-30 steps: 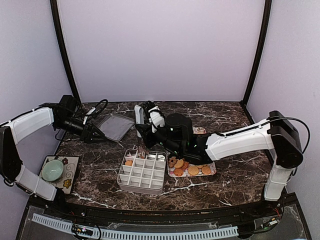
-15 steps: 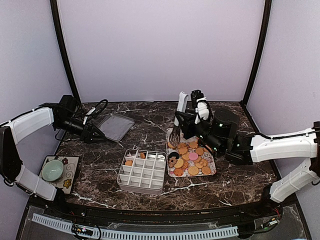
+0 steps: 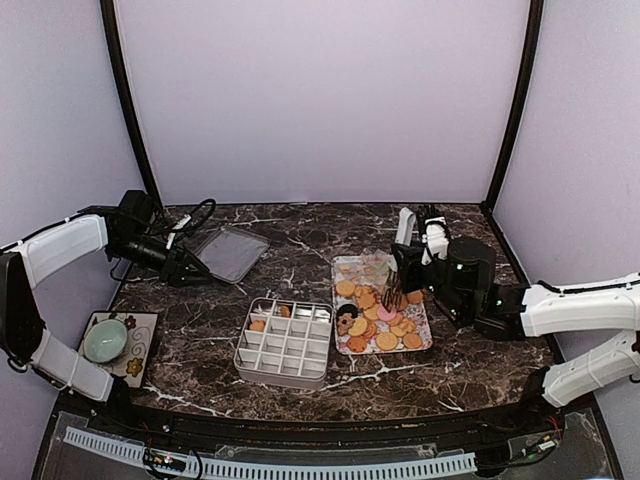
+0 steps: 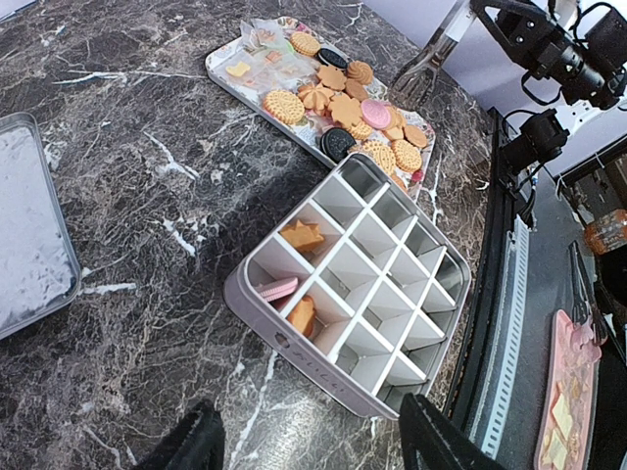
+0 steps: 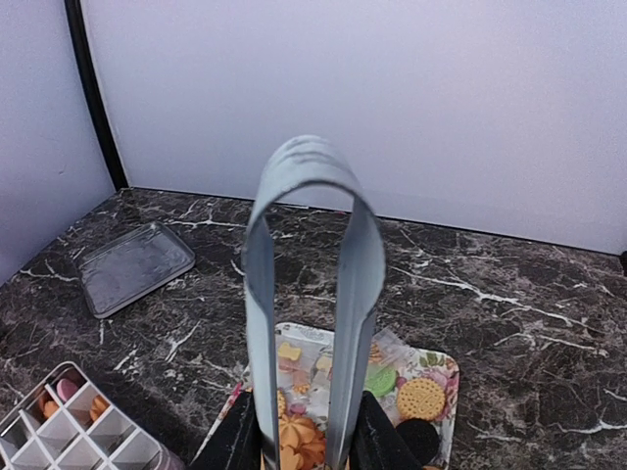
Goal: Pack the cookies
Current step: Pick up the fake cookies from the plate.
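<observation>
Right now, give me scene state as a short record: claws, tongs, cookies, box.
left claw: open, empty, near the metal lid
right claw: shut on tongs, tips down over the flowered tray
cookies: most piled on that tray
divided box: three pieces in cells at one end, other cells look empty

Desk (image 3: 300,250): dark marble with white veins.
Flowered tray (image 5: 438,369): right of centre, just beside the divided box.
Divided box (image 3: 278,378): pale grey grid, centre front.
Metal tongs (image 5: 362,284): upright over the tray, loop end up.
Flat grey tin (image 3: 228,252): back left, well apart from the box.
Green bowl (image 3: 104,340): on a flowered mat (image 3: 140,350), front left.
Black cable (image 3: 195,212): looped over the left claw's wrist.
</observation>
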Robot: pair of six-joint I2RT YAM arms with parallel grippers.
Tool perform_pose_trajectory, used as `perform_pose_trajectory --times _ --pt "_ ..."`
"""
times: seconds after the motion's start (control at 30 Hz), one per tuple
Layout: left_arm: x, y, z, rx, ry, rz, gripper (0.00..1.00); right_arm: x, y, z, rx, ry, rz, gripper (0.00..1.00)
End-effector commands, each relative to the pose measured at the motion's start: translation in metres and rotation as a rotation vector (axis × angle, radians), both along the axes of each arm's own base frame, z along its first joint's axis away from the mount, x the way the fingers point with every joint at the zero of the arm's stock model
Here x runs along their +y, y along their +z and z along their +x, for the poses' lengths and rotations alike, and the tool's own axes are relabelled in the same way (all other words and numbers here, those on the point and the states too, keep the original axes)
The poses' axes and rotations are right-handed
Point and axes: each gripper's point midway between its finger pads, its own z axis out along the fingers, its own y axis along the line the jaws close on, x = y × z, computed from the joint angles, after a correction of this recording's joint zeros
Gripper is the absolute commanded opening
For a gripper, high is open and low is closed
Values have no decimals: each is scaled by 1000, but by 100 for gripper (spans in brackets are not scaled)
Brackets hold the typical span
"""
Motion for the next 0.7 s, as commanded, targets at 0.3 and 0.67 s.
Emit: perform_pose_trajectory --times 0.3,0.67 --pt "-1 10 -1 9 0 -25 64 -58 11 47 -69 -195 -45 33" --pt "-1 9 0 14 -3 -23 64 -66 -7 68 -57 -223 -106 36"
